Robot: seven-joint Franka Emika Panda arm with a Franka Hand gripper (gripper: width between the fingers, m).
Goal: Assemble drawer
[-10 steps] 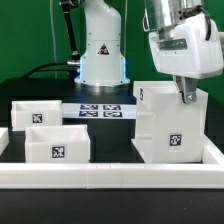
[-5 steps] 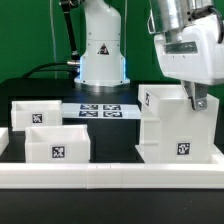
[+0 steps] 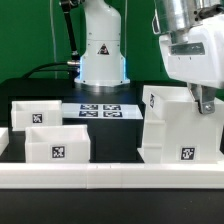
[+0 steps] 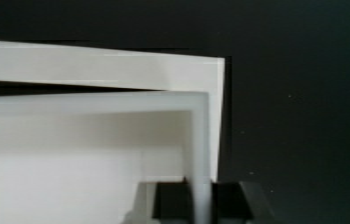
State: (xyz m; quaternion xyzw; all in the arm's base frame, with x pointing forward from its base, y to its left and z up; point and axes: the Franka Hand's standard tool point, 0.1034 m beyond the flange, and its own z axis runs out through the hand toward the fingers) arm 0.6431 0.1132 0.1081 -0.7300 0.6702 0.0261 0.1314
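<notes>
The drawer's tall white casing (image 3: 178, 125) is gripped at the top of one thin wall (image 4: 209, 130), on which the jaws are closed narrowly. It is held slightly tilted by the border rail (image 3: 110, 176) at the desk's edge, toward the exterior view's right. A front tray (image 3: 57, 148) and a rear tray (image 3: 33, 114) are set well apart from it.

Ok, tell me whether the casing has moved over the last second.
Yes. The casing, its wall pinched in the claw, has slid toward the exterior view's right, away from the fixed marker board, and its tag sits nearer the front rail.
</notes>
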